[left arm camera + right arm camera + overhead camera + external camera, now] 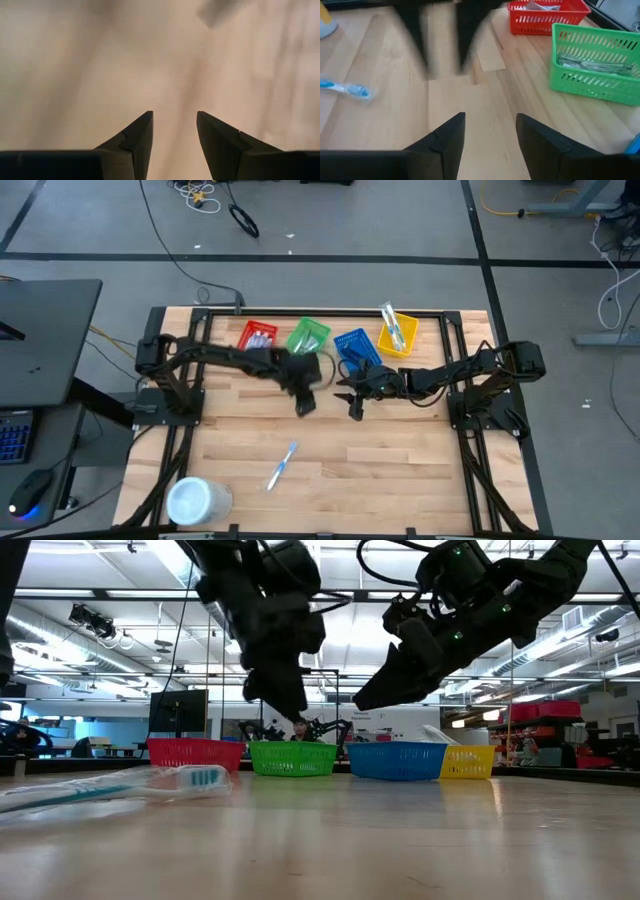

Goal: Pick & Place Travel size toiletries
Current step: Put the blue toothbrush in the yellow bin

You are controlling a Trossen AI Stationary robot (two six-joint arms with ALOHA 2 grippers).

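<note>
While toiletries already fill my four baskets [352, 346] at the desk's [400, 470] far edge, one toothbrush [282, 465] lies unclaimed near the front, well apart from my left end effector [304, 405] and right end effector [354, 408], both hovering mid-desk, fingers apart, empty.

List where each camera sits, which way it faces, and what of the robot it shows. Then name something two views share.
High view: above the table, looking straight down; both arms, left gripper, right gripper.
Low view: at table-top height, looking level across the table; both arms hang in from above.
Left wrist view: looks down at bare wood past its own open fingers.
Right wrist view: looks across the table past its own open fingers.
Shared: the toothbrush and the green basket.
</note>
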